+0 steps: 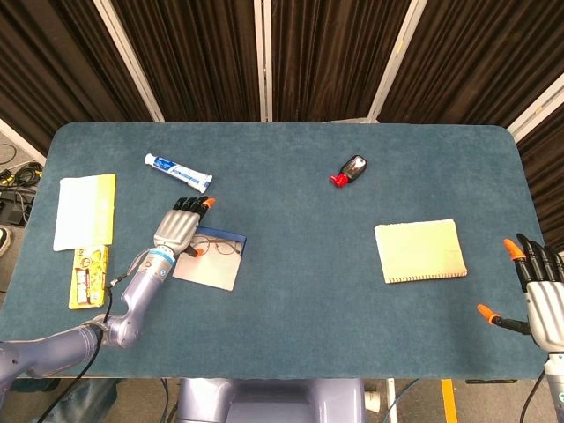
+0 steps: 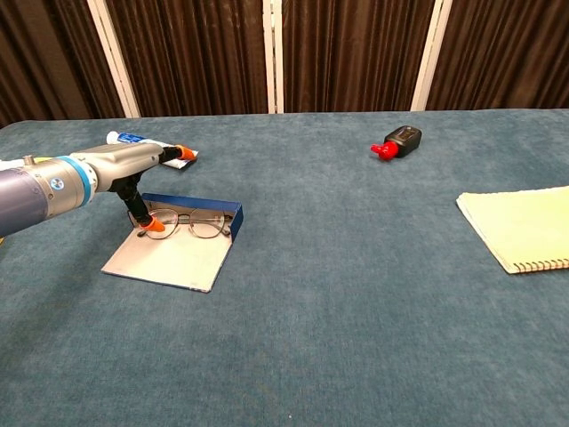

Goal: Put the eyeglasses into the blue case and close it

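Observation:
The blue case [image 2: 191,207] lies open on the left of the table, its grey lid [image 2: 165,258] flat toward me. The thin-framed eyeglasses [image 2: 192,223] lie in the blue tray against its back wall; in the head view the eyeglasses [image 1: 218,247] show just right of my left hand. My left hand [image 1: 177,227] hovers over the case's left end, fingers stretched out. Its orange thumb tip [image 2: 153,225] points down beside the left lens, holding nothing. My right hand [image 1: 540,293] hovers open, fingers spread, at the table's front right corner.
A toothpaste tube [image 1: 178,172] lies behind the case. A red and black object [image 1: 352,168] sits at the back centre. A yellow notebook [image 1: 420,251] lies on the right. A yellow-white pad [image 1: 85,210] and a yellow pack [image 1: 88,275] lie at the far left edge.

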Tool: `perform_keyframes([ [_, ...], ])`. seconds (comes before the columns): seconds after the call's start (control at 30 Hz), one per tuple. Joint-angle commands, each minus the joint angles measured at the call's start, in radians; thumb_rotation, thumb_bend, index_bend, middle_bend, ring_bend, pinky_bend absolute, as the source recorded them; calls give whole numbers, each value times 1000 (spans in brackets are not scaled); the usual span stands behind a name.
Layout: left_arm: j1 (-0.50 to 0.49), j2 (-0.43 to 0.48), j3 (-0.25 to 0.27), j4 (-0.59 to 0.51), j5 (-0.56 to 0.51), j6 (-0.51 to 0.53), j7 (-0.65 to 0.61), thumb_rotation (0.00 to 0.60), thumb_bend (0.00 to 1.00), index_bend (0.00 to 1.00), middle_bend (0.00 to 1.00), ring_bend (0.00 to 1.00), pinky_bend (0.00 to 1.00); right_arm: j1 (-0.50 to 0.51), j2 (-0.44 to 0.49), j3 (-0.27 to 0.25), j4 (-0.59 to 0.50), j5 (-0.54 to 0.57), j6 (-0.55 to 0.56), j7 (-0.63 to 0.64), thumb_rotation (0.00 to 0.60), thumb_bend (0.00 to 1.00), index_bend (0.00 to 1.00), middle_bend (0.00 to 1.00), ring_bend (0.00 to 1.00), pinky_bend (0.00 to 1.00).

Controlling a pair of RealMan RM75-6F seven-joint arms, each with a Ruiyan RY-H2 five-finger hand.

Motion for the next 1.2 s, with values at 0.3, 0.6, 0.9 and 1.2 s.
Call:
perform_keyframes([
  [0.3,1,-16,5,46,23,-26,-45,600,194,0,0,0,0,1,-4,1,1,5,-2,-9,600,0,0,0,0,0],
  [0.6,-31,-54,-20,114,30,-35,-52,600,196,0,0,0,0,4,-11,3,4,15,-9,-24,600,0,0,0,0,0],
  [0.9,-37,-58,-37,134,27,-23,-55,600,197,0,0,0,0,4,-11,3,3,15,-10,-25,600,0,0,0,0,0],
  [1.2,56,59,24,-41,158,66,-150,600,132,0,0,0,0,2,-6,2,2,13,-9,-11,600,0,0,0,0,0],
])
